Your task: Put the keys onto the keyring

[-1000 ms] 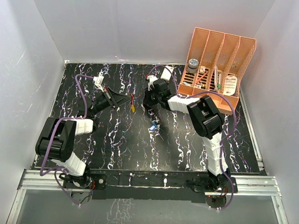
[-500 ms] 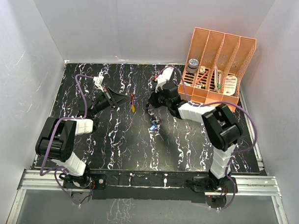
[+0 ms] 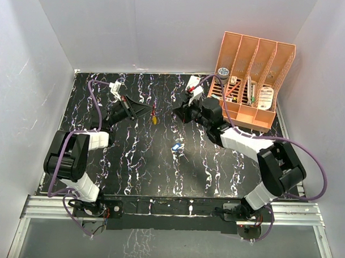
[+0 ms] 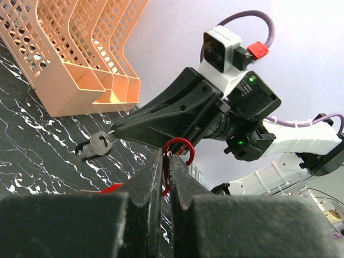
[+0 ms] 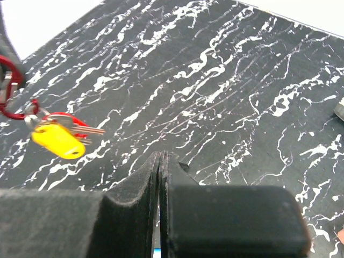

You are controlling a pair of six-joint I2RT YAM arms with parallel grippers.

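Observation:
My left gripper (image 3: 148, 113) (image 4: 167, 157) is shut on the red keyring (image 4: 180, 145) (image 3: 154, 112) and holds it above the table's back middle. A yellow-headed key (image 5: 57, 141) (image 3: 154, 121) and a red-headed key (image 5: 71, 120) hang from the ring. My right gripper (image 3: 175, 112) (image 5: 161, 156) points at the ring from the right, a short gap away. Its jaws are shut, and a grey-white-headed key (image 4: 97, 145) sticks out of the fingertips. In the right wrist view that key is hidden by the fingers. A blue-headed key (image 3: 176, 146) lies on the table.
An orange file rack (image 3: 255, 67) (image 4: 80, 48) with small items stands at the back right, just behind the right arm. A small grey object (image 5: 339, 109) lies on the black marbled table (image 3: 137, 167). White walls close in three sides.
The right gripper has risen from the loose keys at the table's middle with one key and swung up and back toward the keyring. Only the blue key stays there. The left gripper barely moved.

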